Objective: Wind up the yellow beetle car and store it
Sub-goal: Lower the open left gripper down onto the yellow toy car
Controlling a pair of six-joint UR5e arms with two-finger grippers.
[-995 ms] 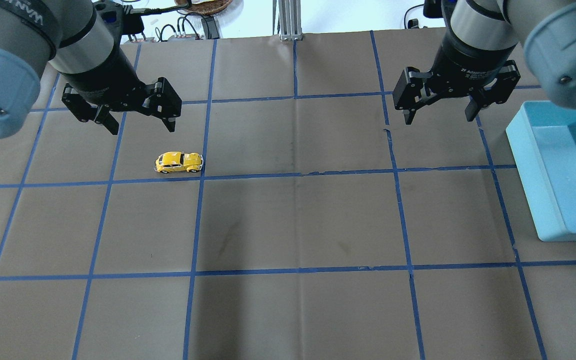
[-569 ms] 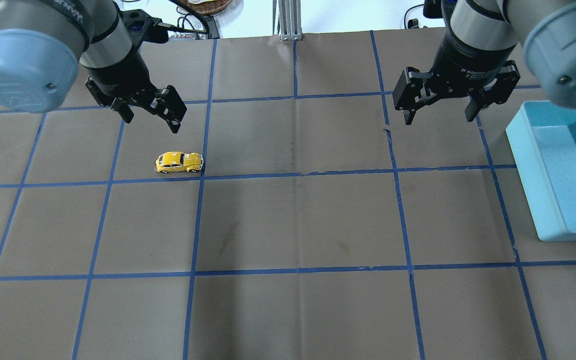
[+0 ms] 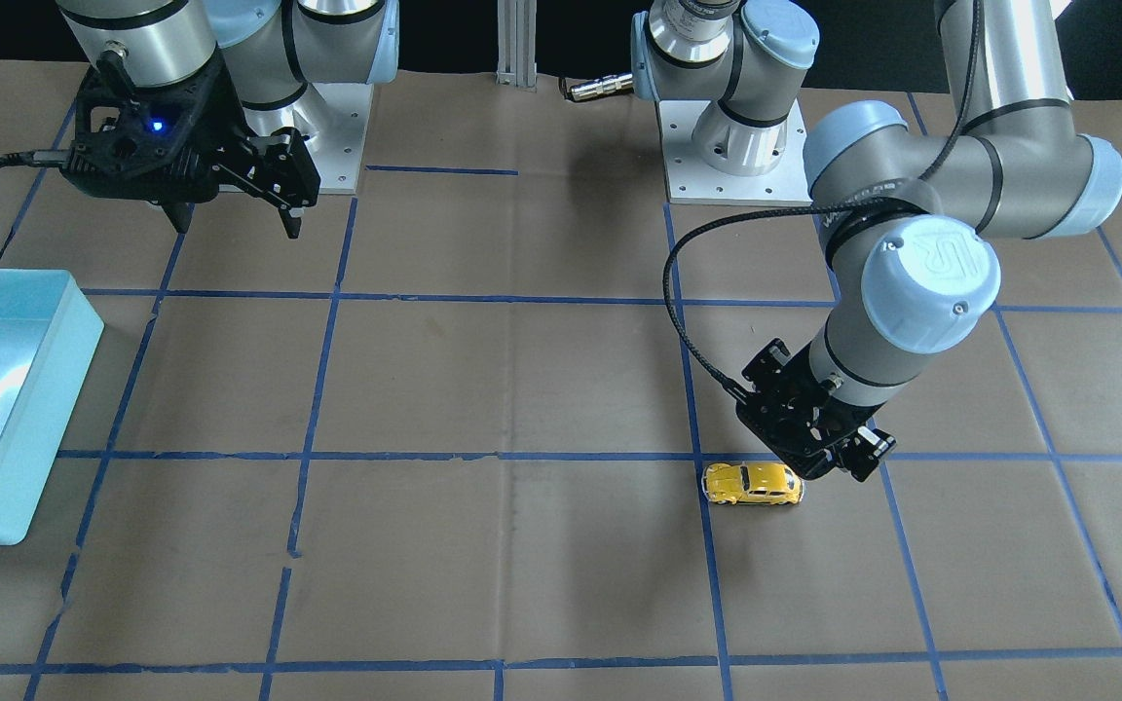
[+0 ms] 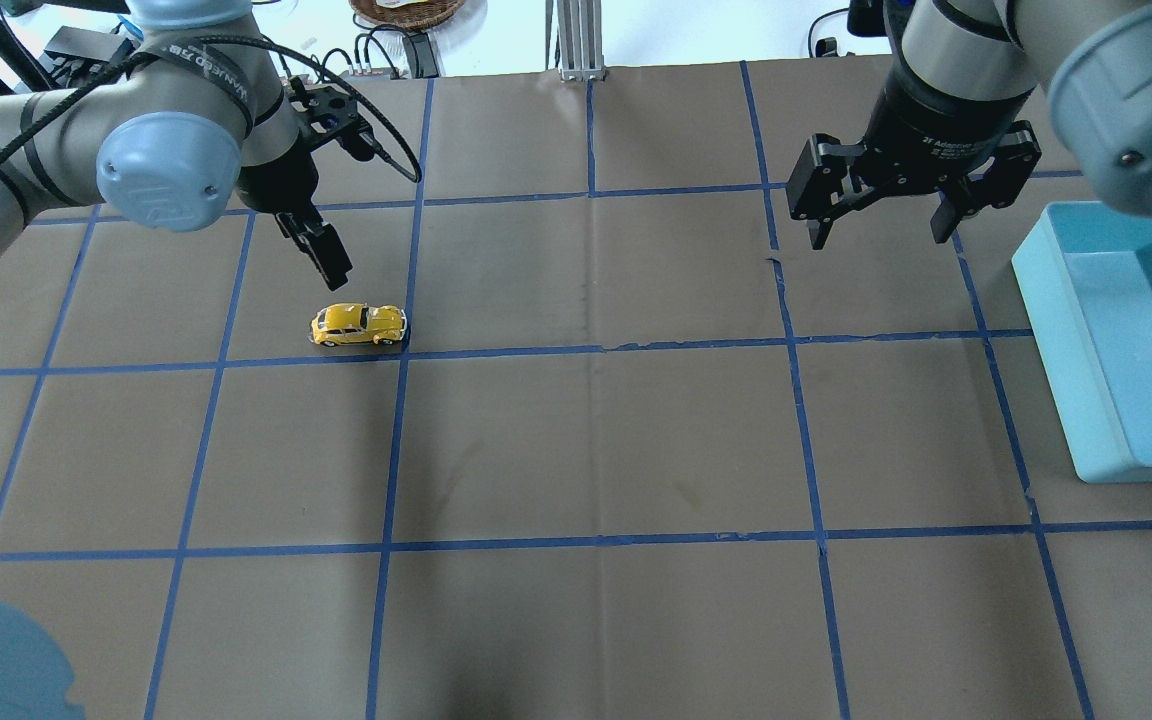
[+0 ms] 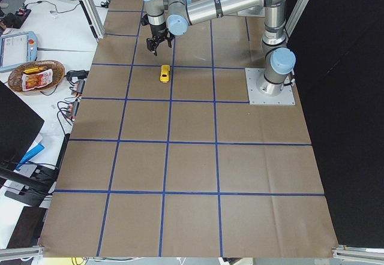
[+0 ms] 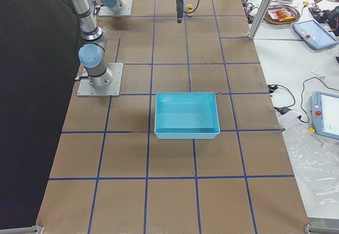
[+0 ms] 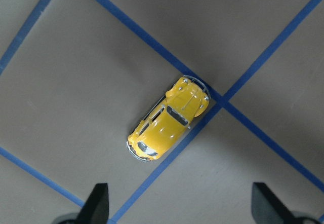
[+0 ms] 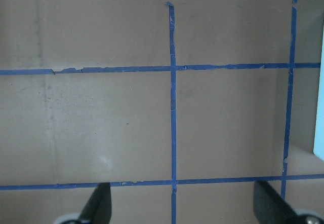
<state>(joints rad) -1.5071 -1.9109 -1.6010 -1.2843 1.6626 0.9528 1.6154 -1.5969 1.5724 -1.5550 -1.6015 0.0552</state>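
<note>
The yellow beetle car (image 4: 358,324) stands on its wheels on the brown table, beside a blue tape crossing. It also shows in the front view (image 3: 754,484) and in the left wrist view (image 7: 168,117). My left gripper (image 4: 336,268) is open and empty. It hangs well above and behind the car, apart from it, and the car lies ahead of its spread fingertips (image 7: 98,203). My right gripper (image 4: 876,238) is open and empty, high over the table's right half, far from the car.
A light blue bin (image 4: 1046,330) stands on the table's right half, near my right gripper; it also shows in the front view (image 3: 35,409). Blue tape lines divide the brown table into squares. A metal post (image 4: 576,40) stands at the far edge.
My left arm has swung inward and lowered, and its wrist has turned, so the gripper now sits closer to the car. The car and my right gripper have not moved.
</note>
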